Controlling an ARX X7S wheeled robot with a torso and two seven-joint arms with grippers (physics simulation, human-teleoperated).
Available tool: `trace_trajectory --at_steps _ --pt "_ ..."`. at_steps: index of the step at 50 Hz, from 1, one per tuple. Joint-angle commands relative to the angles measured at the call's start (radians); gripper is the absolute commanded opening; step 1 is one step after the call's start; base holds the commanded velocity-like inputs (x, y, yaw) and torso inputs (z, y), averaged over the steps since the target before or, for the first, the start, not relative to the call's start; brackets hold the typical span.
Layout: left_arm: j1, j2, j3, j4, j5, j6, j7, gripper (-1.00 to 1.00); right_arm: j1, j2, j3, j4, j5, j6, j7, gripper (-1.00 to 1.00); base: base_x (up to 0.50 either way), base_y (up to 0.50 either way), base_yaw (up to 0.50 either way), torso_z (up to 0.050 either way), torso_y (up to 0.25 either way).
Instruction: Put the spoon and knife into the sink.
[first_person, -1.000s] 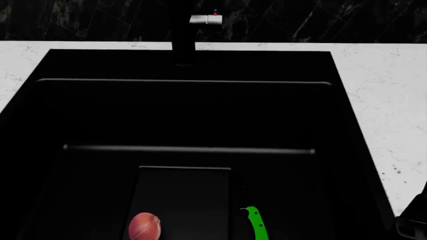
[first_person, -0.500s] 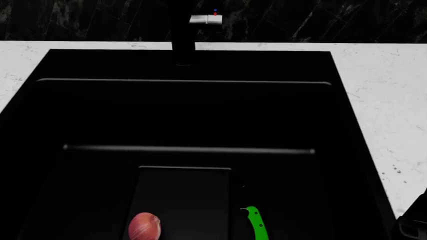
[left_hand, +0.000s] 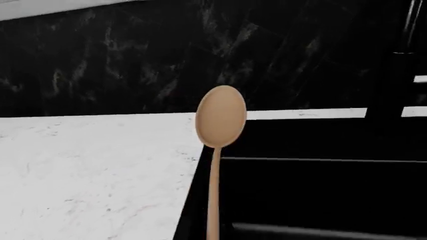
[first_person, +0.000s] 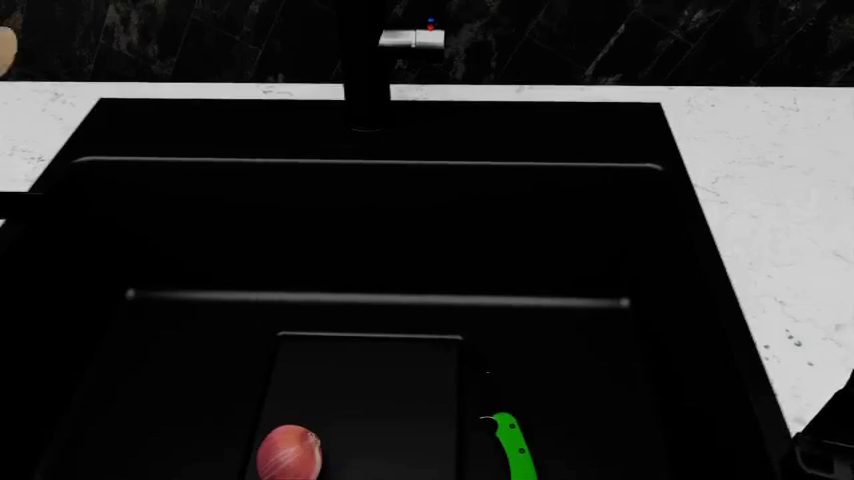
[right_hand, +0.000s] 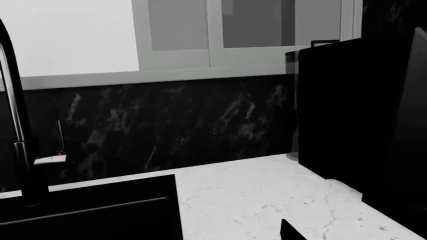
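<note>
White marble counter surrounds a large, deep black sink, with a dark marbled backsplash behind it and a dark faucet rising at the middle of the back edge.

Inside the sink, toward the near side, sits a dark rectangular tray or board. A round reddish onion rests on its near part. Just to the right of the tray lies the knife: only its bright green handle is clear, its long axis running roughly front to back, slightly slanted. The blade cannot be made out against the black basin.

The spoon is outside the basin, raised near the sink's left edge. In the left wrist view it stands along its long axis with the oval bowl at the far end, pointing toward the backsplash, and the thin handle running back toward the camera. It straddles the line where counter meets sink.

The left gripper holds the spoon by the handle. A dark part of the right gripper shows at the head view's lower right corner; its opening cannot be judged.
</note>
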Motion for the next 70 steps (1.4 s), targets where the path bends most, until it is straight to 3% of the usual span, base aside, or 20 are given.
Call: trace_trajectory --at_steps 1,11,30,69,70 --pt "0.012 0.064 0.091 0.067 -0.055 -0.042 0.056 -1.00 -0.009 -0.003 0.002 0.000 -0.005 -0.007 -0.004 1.00 0.00 0.00 0.00 0.000 0.000" --pt "0.066 0.101 0.165 0.010 -0.005 0.003 0.120 -1.00 -0.014 -0.011 -0.005 0.003 -0.019 -0.016 -0.013 1.00 0.00 0.00 0.00 0.000 0.000" --pt "0.131 0.160 0.226 -0.340 0.150 0.164 0.209 -1.00 -0.014 -0.018 -0.020 0.016 -0.033 -0.028 -0.023 1.00 0.00 0.00 0.00 0.000 0.000" --pt "0.203 0.143 0.351 -0.333 0.199 0.158 0.274 -1.00 -0.021 -0.004 -0.001 0.000 -0.004 -0.030 0.000 1.00 0.00 0.00 0.00 0.000 0.000" --pt "0.202 0.138 0.361 -0.319 0.204 0.161 0.283 1.00 -0.023 -0.005 0.001 0.000 -0.004 -0.032 -0.002 1.00 0.00 0.00 0.00 0.000 0.000"
